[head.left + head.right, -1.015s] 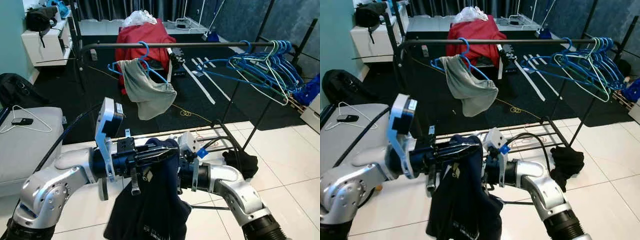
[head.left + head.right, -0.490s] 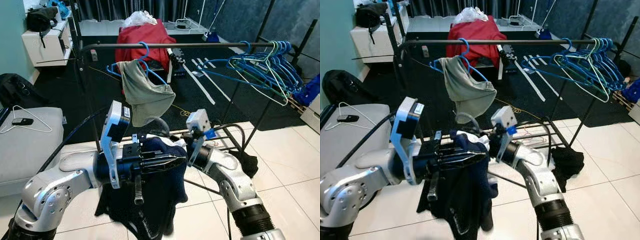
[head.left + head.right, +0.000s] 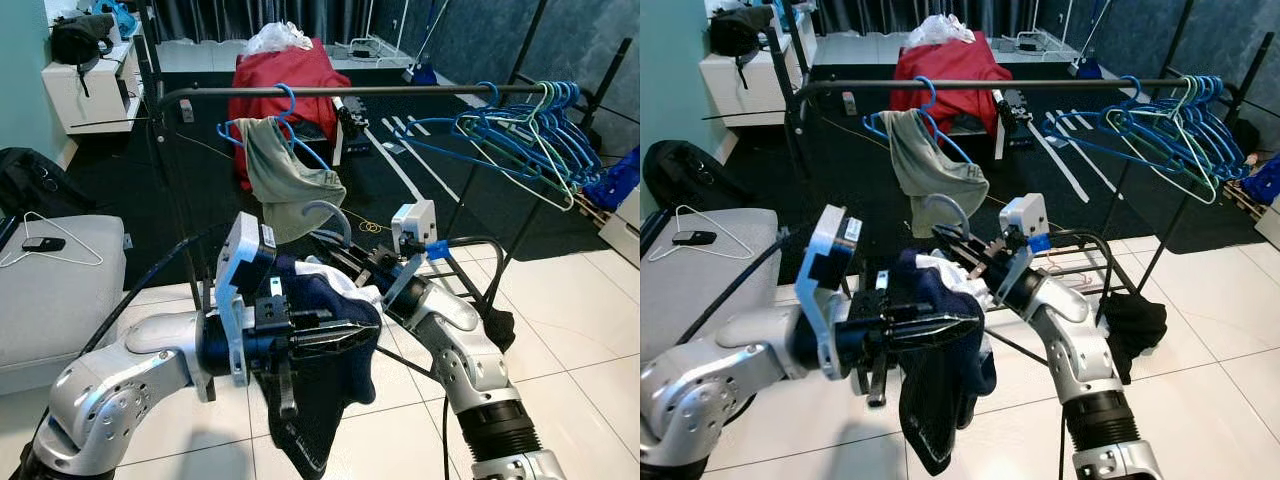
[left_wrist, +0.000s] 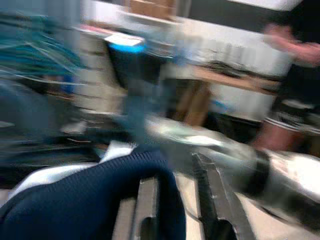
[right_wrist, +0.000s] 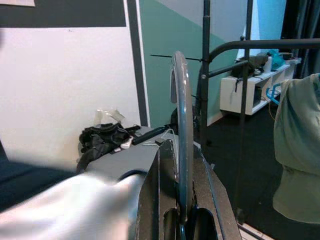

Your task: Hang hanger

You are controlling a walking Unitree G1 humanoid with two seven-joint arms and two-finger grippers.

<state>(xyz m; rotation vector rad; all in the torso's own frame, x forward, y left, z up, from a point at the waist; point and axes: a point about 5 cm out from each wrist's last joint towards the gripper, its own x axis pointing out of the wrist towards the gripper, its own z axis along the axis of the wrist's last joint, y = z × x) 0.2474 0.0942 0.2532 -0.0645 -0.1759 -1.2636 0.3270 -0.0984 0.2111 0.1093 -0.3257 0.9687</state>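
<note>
A dark navy garment (image 3: 325,385) with a white lining hangs on a grey hanger, whose hook (image 3: 322,211) sticks up below the black rail (image 3: 330,91). My right gripper (image 3: 341,256) is shut on the hook's stem; in the right wrist view the hook (image 5: 180,125) rises from between the fingers (image 5: 159,190). My left gripper (image 3: 356,335) is shut on the navy garment just below; in the blurred left wrist view the cloth (image 4: 95,200) lies over the fingers (image 4: 146,210). A blue hanger with a grey-green garment (image 3: 285,175) hangs on the rail's left part.
Several empty blue and green hangers (image 3: 530,130) crowd the rail's right end. A red heap (image 3: 290,72) lies behind the rack, a black cloth (image 3: 497,326) on the tiles at the right, a grey cushion (image 3: 50,280) at the left. A person (image 4: 295,75) stands in the left wrist view.
My right gripper has lifted the hanger hook up and back toward the rail. The navy garment has risen with it, and the left gripper has followed a little forward.
</note>
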